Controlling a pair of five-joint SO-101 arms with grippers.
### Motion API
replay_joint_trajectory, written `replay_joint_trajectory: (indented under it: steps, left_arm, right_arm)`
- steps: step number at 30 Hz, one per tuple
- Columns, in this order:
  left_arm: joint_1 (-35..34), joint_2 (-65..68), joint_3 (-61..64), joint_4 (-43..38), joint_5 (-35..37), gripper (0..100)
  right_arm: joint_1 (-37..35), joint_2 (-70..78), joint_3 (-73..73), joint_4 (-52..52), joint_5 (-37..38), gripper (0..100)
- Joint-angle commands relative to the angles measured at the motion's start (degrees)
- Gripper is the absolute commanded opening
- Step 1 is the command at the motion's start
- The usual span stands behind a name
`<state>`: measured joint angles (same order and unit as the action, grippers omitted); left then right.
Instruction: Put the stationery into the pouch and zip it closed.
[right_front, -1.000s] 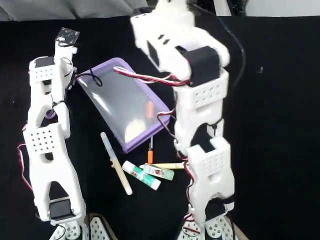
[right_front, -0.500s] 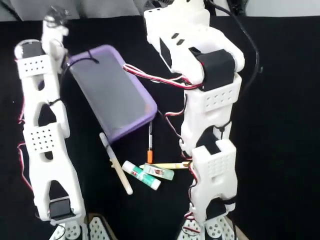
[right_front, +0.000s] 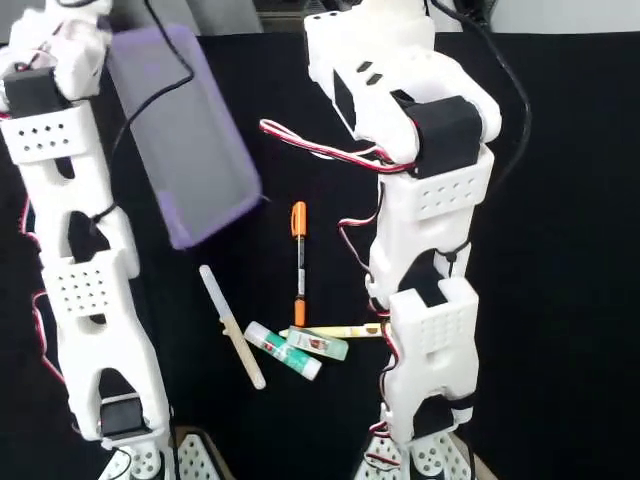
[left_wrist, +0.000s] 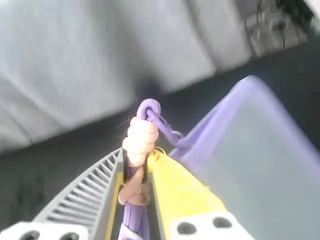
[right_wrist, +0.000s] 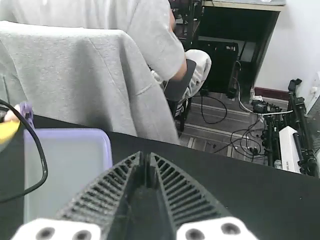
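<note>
My left gripper (left_wrist: 137, 165) is shut on the purple zipper pull (left_wrist: 148, 111) of the pouch (right_front: 180, 130). The translucent, purple-edged pouch hangs tilted above the table's back left, and its body (left_wrist: 250, 150) shows beside my fingers. On the black table lie an orange pen (right_front: 298, 262), a white stick (right_front: 232, 325), a glue stick (right_front: 283, 350), a green-and-white eraser (right_front: 320, 344) and a yellow pencil (right_front: 340, 331). My right gripper (right_wrist: 146, 162) is shut with nothing in it, raised over the table's back edge, to the right of the pouch (right_wrist: 65, 165).
The right arm (right_front: 420, 200) stands tall just right of the stationery. A black cable (right_front: 165, 85) crosses the pouch. Red and white wires (right_front: 320, 150) hang near the orange pen. Behind the table are a grey-covered chair (right_wrist: 75, 75) and floor cables.
The left arm has lifted the pouch up and toward the back left. The orange pen, partly covered by the pouch before, now lies bare on the table.
</note>
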<state>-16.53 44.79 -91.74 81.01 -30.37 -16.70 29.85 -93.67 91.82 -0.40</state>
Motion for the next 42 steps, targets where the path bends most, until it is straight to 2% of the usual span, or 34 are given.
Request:
replay_joint_trajectory:
  steps: [1, 8, 11, 18, 20, 26, 32, 37, 42]
  left_arm:
    - [5.4, -10.0, -3.4, -3.6, -0.6, 3]
    - [12.6, -14.6, -3.3, -8.3, -0.6, 3]
    - [14.6, -14.7, -3.4, -3.3, -0.6, 3]
    - [17.4, -14.1, -3.5, 19.2, -0.4, 3]
    - [17.7, -14.4, -3.2, 19.8, 0.2, 3]
    - [18.2, -14.8, -3.4, 20.0, 9.8, 3]
    - [22.5, -16.9, -2.7, 20.0, 14.2, 3]
    - [27.3, -19.6, 6.9, 20.0, 14.6, 3]
    - [28.2, -27.5, 24.5, 20.0, 14.7, 3]
  right_arm:
    - [1.2, -4.0, -2.1, -1.6, 0.2, 1.6]
    - [3.3, -5.1, -2.1, -1.7, 0.1, 1.6]
    - [4.6, -6.6, -2.1, -1.3, 0.2, 1.6]
    - [6.9, -8.4, -2.1, -1.2, 0.2, 1.6]
    - [6.9, -8.6, -2.1, -1.1, 0.2, 1.6]
    - [6.9, -8.7, -2.1, -1.1, 0.2, 1.6]
    - [9.2, -8.7, -2.1, -1.5, 0.2, 1.6]
    - [10.5, -10.4, -2.1, -1.3, 0.2, 1.6]
    - [13.5, -12.5, -2.1, -1.1, 0.2, 1.6]
